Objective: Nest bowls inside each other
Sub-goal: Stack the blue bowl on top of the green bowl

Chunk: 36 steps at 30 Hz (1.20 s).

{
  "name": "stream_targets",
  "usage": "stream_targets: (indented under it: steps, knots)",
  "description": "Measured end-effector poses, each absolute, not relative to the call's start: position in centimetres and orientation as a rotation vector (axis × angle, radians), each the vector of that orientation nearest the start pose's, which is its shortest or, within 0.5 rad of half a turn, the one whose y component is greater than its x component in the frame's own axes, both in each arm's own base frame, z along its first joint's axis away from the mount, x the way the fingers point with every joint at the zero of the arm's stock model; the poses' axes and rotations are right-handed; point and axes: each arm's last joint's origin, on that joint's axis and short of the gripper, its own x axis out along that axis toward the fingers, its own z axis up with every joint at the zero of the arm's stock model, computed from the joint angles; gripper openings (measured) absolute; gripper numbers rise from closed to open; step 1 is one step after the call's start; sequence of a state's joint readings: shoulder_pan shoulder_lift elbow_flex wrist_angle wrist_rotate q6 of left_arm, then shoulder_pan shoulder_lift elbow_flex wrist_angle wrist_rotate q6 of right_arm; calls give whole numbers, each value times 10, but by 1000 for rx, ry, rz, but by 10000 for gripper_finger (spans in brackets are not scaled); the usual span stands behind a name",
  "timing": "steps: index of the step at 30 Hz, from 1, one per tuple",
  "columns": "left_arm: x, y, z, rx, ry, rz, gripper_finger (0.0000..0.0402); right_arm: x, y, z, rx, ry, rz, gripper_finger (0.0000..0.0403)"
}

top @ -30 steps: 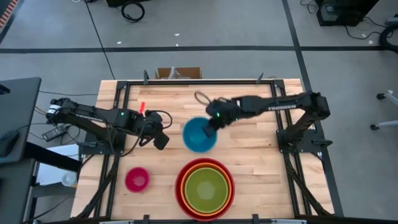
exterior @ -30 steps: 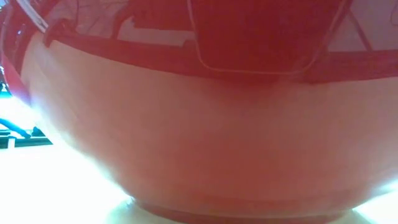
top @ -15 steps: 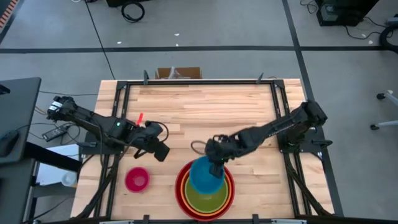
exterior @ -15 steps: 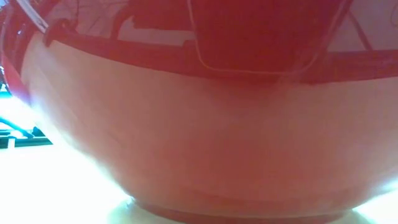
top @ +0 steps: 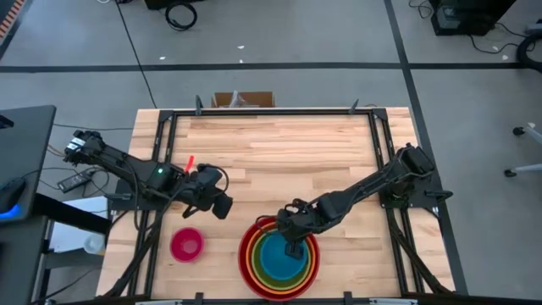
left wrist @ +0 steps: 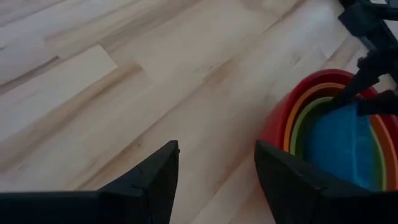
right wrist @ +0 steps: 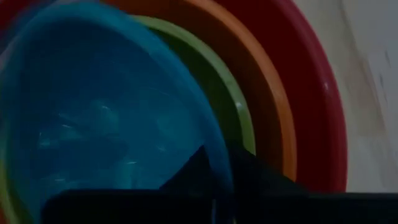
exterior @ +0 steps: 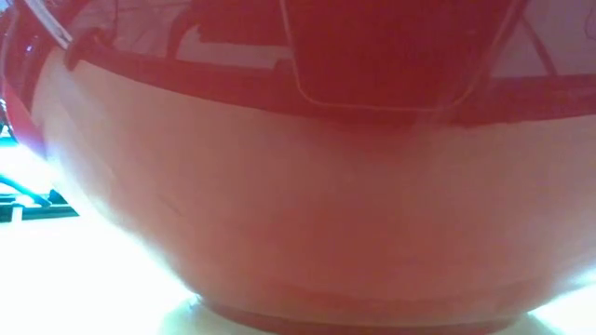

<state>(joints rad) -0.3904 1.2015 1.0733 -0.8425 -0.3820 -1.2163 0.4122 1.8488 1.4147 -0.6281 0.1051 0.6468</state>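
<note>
The red bowl (top: 246,258) stands near the table's near edge, with the orange bowl (top: 315,251) and the olive-green bowl (top: 258,254) nested in it. The blue bowl (top: 278,261) sits innermost, mouth up. My right gripper (top: 294,248) reaches down onto its far-right rim and is starting to open on it. The small magenta-pink bowl (top: 186,244) stands alone on the wood to the left of the stack. My left gripper (top: 222,203) hovers open above bare table (left wrist: 124,93), beyond the pink bowl and left of the stack (left wrist: 292,118). My right gripper has the blue bowl's rim (right wrist: 219,163) on its far-right side, one finger (right wrist: 189,177) inside the bowl and the other outside. The fingers slant down from the table's far right. The bowl rests inside the olive-green bowl (right wrist: 233,106).
The red bowl's wall (exterior: 298,205) fills the low view. Black frame rails (top: 165,152) run along the table's left and right sides. A cardboard box (top: 243,99) sits behind the far edge. Bare wood (top: 279,152) lies across the far half.
My right gripper has swung from the table's middle toward the near edge and down, carrying the blue bowl over the stack and lowering it into the olive-green bowl. The bowl, tipped while carried, now sits mouth up. My left gripper has drifted slightly toward the near edge.
</note>
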Motion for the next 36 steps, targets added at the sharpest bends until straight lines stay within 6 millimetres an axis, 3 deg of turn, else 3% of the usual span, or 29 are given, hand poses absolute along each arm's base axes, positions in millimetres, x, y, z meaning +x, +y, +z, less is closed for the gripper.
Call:
stream_targets:
  steps: [9, 20, 26, 30, 36]
  knots:
    - [210, -77, 296, -726, 817, 540, 211, 356, 147, 231, 338, 1044, -73, 160]
    - [197, -90, 289, -633, 952, 517, 211, 346, 126, 276, 380, 892, -93, 175]
    - [196, -90, 289, -647, 955, 532, 211, 350, 118, 254, 302, 997, -171, 174]
    - [192, -90, 287, -628, 985, 551, 211, 353, 125, 237, 293, 1085, -127, 174]
    - [183, -96, 285, -577, 1040, 544, 211, 349, 138, 242, 299, 1060, -100, 174]
